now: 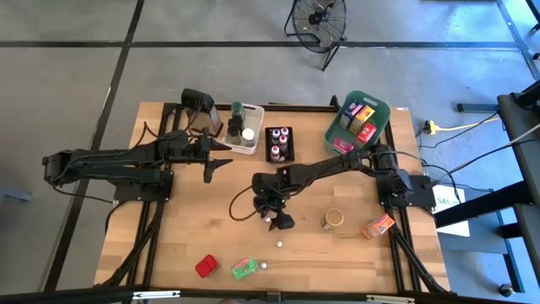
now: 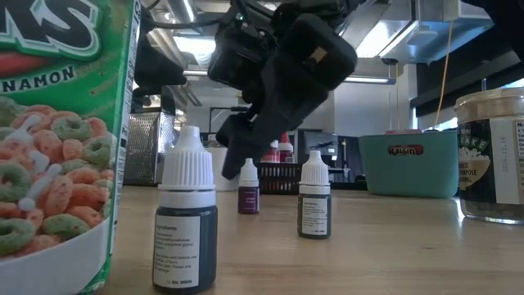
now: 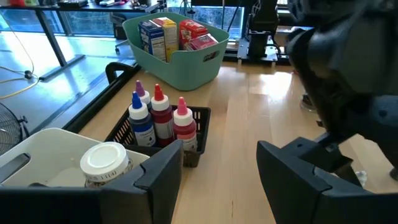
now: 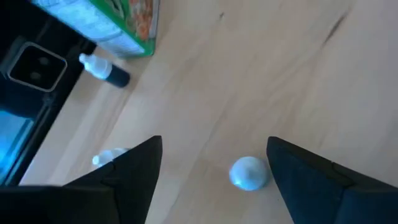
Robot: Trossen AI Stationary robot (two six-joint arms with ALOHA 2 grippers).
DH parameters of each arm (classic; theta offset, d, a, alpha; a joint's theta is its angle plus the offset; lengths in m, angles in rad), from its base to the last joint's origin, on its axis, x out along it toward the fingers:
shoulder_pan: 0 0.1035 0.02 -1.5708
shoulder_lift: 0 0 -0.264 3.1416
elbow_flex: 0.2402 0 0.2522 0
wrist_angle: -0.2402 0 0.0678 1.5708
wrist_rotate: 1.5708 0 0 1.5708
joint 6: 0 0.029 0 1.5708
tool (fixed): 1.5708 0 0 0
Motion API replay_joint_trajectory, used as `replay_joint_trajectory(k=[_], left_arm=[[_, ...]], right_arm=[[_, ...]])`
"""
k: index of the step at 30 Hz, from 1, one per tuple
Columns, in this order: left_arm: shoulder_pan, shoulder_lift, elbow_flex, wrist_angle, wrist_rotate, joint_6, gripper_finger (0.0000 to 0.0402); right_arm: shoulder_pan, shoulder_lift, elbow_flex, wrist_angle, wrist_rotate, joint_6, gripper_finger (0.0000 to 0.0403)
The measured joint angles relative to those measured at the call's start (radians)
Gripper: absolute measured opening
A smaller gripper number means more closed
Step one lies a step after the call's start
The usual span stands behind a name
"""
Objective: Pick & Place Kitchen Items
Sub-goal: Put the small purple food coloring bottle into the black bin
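green cereal box reads "namon"; teal bin pkt "raisin".

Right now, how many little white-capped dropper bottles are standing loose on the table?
3. One stands beside the green packet near the front edge, one further in, and one directly under the right gripper mid-table. The arm could hide another.

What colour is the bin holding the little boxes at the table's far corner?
Teal green: the bin, clearest in the left wrist view.
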Motion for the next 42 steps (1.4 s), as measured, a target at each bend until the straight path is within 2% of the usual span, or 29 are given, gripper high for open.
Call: replay_joint_trajectory(k=[8,14,23,28,32,35,42], left_arm=[[0.000,0.000,0.000,-0.001,0.000,0.000,0.0196],[0.000,0.000,0.000,-0.001,0.000,0.000,0.0196],[0.000,0.000,0.000,-0.002,0.001,0.000,0.0196],[0.000,0.000,0.000,-0.002,0.001,0.000,0.0196],[0.000,0.000,0.000,-0.002,0.001,0.000,0.0195],[0.000,0.000,0.000,-0.002,0.001,0.000,0.0195],[0.000,0.000,0.000,-0.002,0.001,-0.013,0.0194]], right_arm=[[-0.010,0.008,0.000,-0.003,-0.042,0.007,0.0241],[-0.017,0.003,0.000,-0.009,-0.069,-0.052,0.0231],[-0.044,0.003,0.000,-0.035,-0.169,-0.313,0.0231],[-0.045,-0.015,0.001,-0.043,-0.170,-0.444,0.0231],[-0.047,-0.024,0.002,-0.032,-0.100,-0.544,0.0231],[-0.040,-0.024,0.002,-0.030,-0.063,-0.554,0.0231],[-0.027,-0.023,0.001,-0.022,-0.057,-0.562,0.0231]])
